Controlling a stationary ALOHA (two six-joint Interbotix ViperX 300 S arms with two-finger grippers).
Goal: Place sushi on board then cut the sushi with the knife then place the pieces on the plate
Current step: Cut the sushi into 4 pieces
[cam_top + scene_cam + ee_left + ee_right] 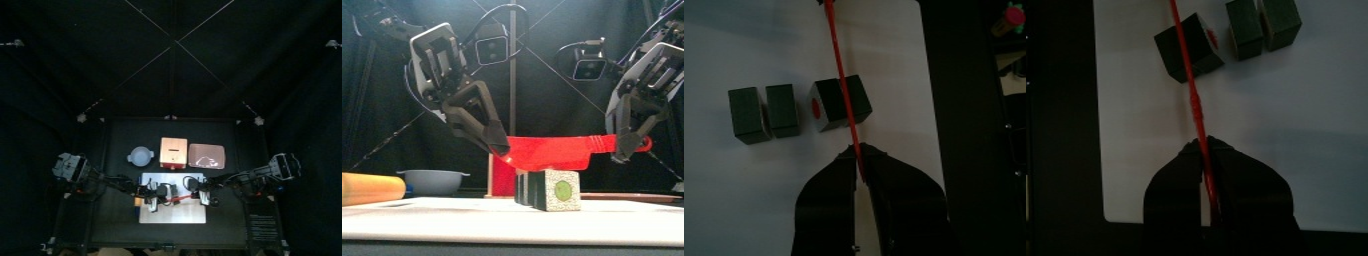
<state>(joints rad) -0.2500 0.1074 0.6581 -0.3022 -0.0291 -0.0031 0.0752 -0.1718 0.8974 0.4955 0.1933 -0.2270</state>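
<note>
Top: white board [174,208] at the front of the bench [123,135], both arms meeting over it. Pink plate [207,154] behind the board.

Front: left hand [500,149] clamped on the blade end of the red knife [556,150], right hand [624,147] clamped on the handle end. Knife level, just above the lone sushi piece [553,190].

Left wrist: knife crosses the lone sushi piece. Two more pieces [744,113] sit side by side, apart from it, on the board.

Right wrist: same layout, jaws closed on the knife.
</note>
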